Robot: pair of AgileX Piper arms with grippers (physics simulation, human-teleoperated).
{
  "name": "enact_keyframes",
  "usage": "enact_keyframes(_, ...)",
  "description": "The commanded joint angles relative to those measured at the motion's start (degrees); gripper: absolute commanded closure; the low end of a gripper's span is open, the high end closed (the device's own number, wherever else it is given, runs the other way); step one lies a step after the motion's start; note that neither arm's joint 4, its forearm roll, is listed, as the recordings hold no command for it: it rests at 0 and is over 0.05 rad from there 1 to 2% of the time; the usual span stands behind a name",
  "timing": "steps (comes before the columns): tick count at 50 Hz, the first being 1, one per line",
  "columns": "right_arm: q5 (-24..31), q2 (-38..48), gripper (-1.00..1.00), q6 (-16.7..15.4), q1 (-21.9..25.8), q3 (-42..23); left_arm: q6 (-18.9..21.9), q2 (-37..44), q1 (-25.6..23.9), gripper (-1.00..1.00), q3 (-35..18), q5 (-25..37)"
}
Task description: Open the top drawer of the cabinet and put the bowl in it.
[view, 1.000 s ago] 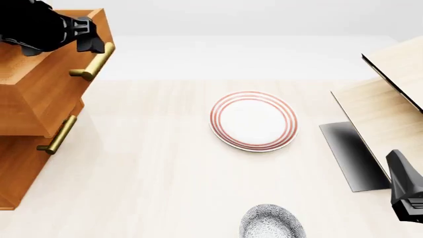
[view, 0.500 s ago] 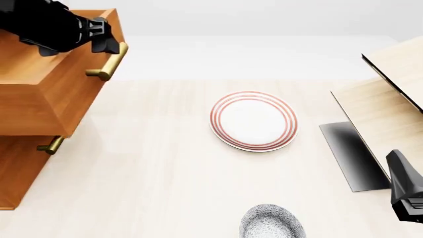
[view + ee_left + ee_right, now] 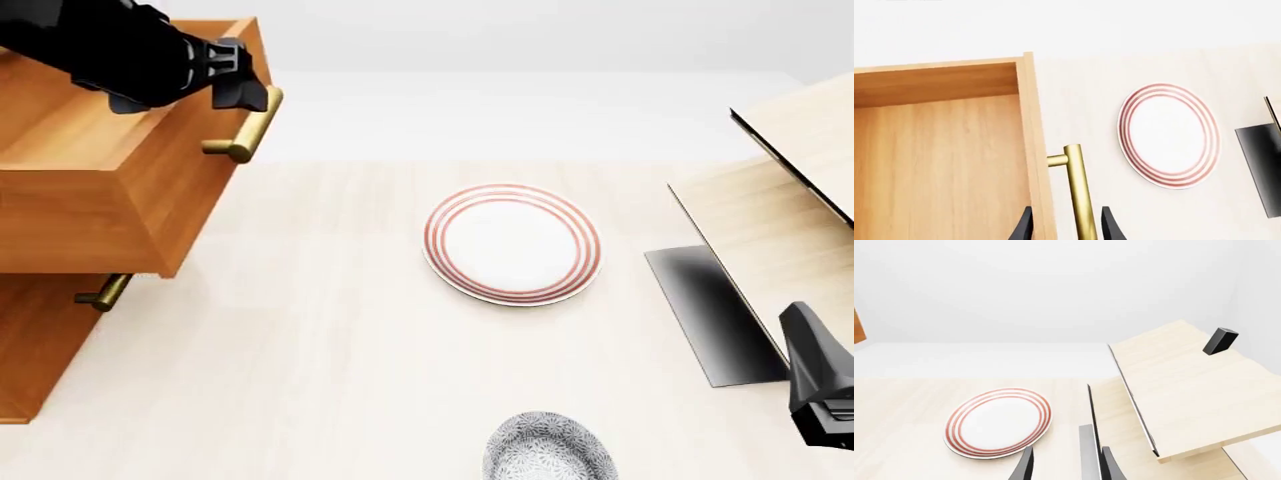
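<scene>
Now, by item:
L gripper (image 3: 254, 92): at top-left of front view, fingers either side of the brass handle (image 3: 250, 126) on the top drawer (image 3: 100, 180); wrist view shows both tips straddling the bar w/ small gaps, so pinching or just around it: can't tell.
Top drawer: pulled well out of the cabinet (image 3: 34, 345), open box w/ bare wood floor, directly behind L gripper.
Lower drawer handle (image 3: 102, 293): below L gripper, partly hidden under the pulled-out drawer.
Bowl (image 3: 550, 447): speckled grey-blue/white, on table (image 3: 307, 360) at near edge of front view, cut off by frame; well apart from L gripper, to the left of R gripper and near it.
Plate (image 3: 511, 242): white w/ red rings, flat on table, between the two grippers, beyond the bowl.
R gripper (image 3: 1066, 462): low at right of front view, only its dark body seen there; wrist view shows tips apart w/ nothing between, spread.
Pale wood structure (image 3: 787, 190): ahead of R gripper, right side, w/ dark slab (image 3: 714, 315) at its foot.
</scene>
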Motion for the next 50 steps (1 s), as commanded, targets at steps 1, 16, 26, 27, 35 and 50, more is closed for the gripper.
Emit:
enact_keyframes(1, -0.1, 0.0, -1.0, 0.0, 0.0, 0.0, 0.6, 0.5, -1.0, -1.0, 0.0, -0.3)
enact_keyframes(16, -0.1, 0.0, -1.0, 0.0, 0.0, 0.0, 1.0, 1.5, -2.7, -1.0, -0.9, -0.2)
enact_keyframes(26, -0.1, 0.0, -1.0, 0.0, 0.0, 0.0, 1.4, 1.9, -3.6, -1.0, -1.7, -0.1)
enact_keyframes(27, -0.1, 0.0, -1.0, 0.0, 0.0, 0.0, 1.4, 1.9, -3.6, -1.0, -1.7, -0.1)
enact_keyframes(35, -0.1, 0.0, -1.0, 0.0, 0.0, 0.0, 2.3, 1.1, -2.5, -1.0, -2.6, 0.9)
enact_keyframes(50, -0.1, 0.0, -1.0, 0.0, 0.0, 0.0, 3.6, 0.1, -1.3, -1.0, -5.8, 4.0)
